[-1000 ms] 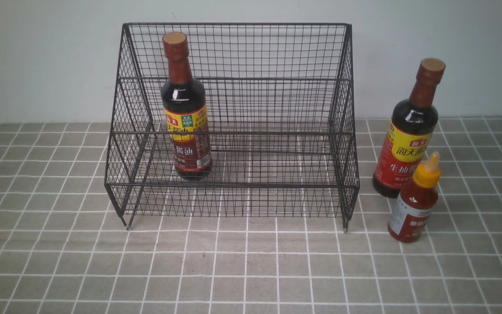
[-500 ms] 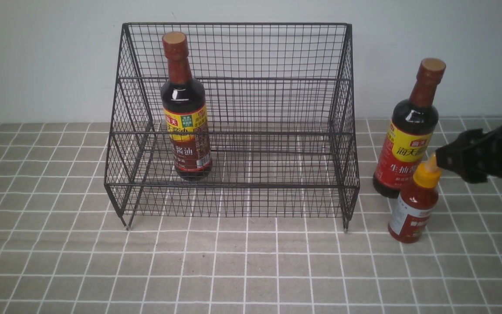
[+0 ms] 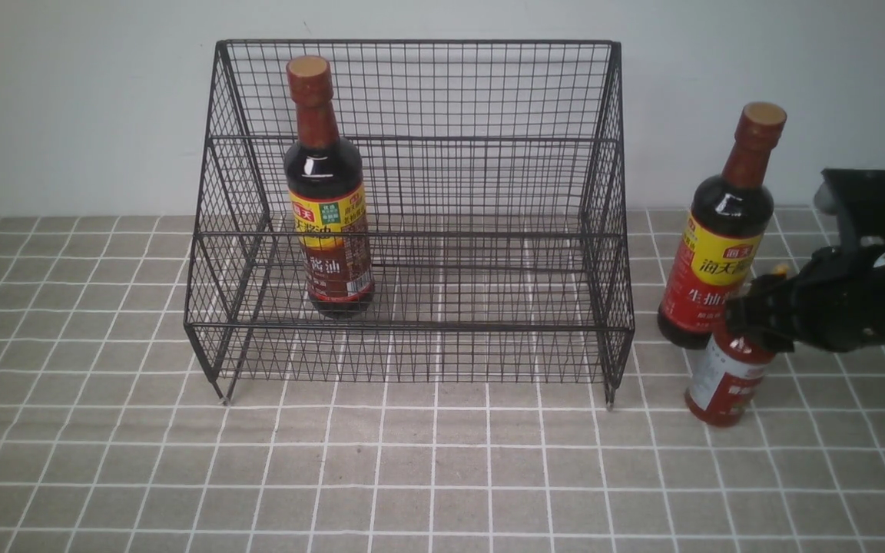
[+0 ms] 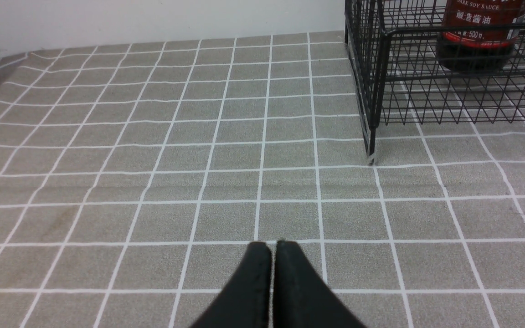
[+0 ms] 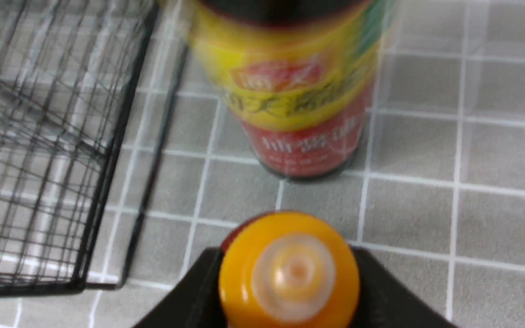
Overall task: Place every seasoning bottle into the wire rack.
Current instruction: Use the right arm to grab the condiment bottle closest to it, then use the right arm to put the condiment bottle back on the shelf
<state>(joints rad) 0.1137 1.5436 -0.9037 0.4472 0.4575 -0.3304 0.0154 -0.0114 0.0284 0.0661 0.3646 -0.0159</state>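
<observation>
The left end effector (image 4: 273,248) has its fingertips together and holds nothing above the bench (image 3: 435,476). The right end effector (image 5: 290,269) is closing on the small sauce bottle (image 3: 727,384), one finger at each side of its yellow cap; the bottle stands on the bench beneath those fingers, outside the rack. Just beyond the right end effector, toward the wall, the red-labelled soy bottle (image 3: 707,250) also stands on the bench. Well to the left of that end effector, inside the wire rack (image 3: 488,329), the brown-labelled soy bottle (image 3: 323,173) stands upright.

So one of three bottles is in place and two are left. The small one looks to be next: I judge it is being gripped for a lift, which should clear the tall bottle close by.

As for writing, the small bottle's pale and red label has Chinese characters too blurred to read safely. The bottle beyond the right end effector has a yellow-and-red label with the brand 海天 on a red badge, and 生抽 lower down. The one in the rack has 海天 too, on yellow, with a small green panel too fine to read; its brown lower part, seen from the left wrist, says "DARK SOY SAUCE", 酿造酱油 and a partly legible "500".
</observation>
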